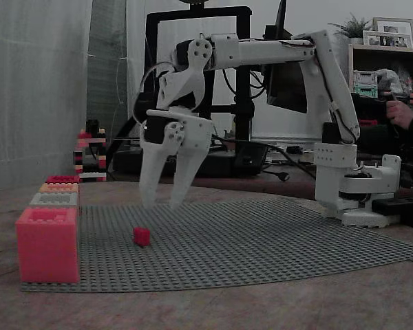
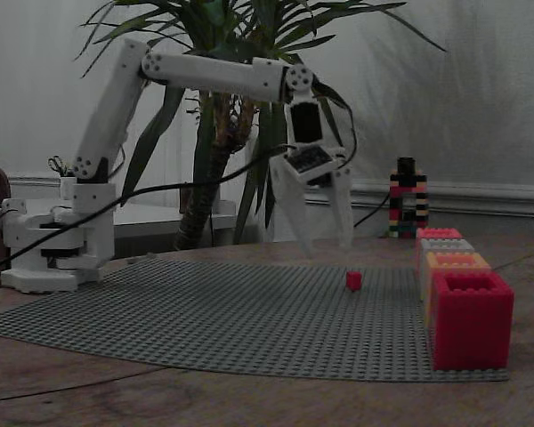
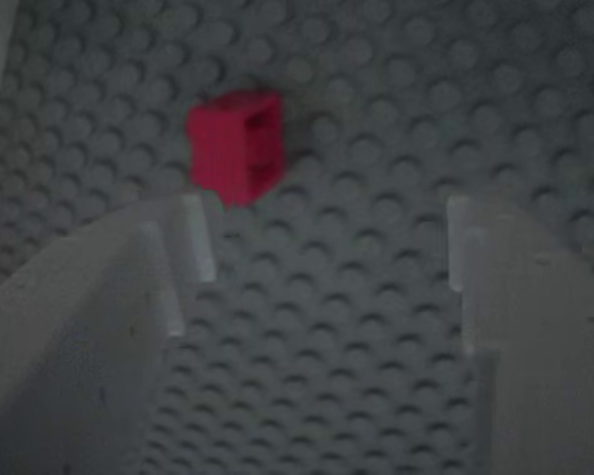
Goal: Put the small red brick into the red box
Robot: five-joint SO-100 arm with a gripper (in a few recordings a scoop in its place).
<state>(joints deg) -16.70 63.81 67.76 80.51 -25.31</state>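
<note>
Red brick (image 3: 235,144), red box (image 1: 47,244), studded grey baseplate (image 1: 261,244), white end effector (image 1: 162,204)

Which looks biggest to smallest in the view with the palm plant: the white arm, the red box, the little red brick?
1. White arm
2. Red box, though it sits nearest the camera, which enlarges it
3. Small red brick, clearly the smallest

The small brick (image 1: 141,236) sits on the studded baseplate (image 1: 261,240), apart from the row of boxes (image 1: 55,199) along the plate's right edge in that fixed view. The gripper (image 1: 162,204) hangs above the plate, behind the brick. In the wrist view the brick (image 3: 235,145) lies just beyond the left fingertip (image 3: 193,237).
</note>
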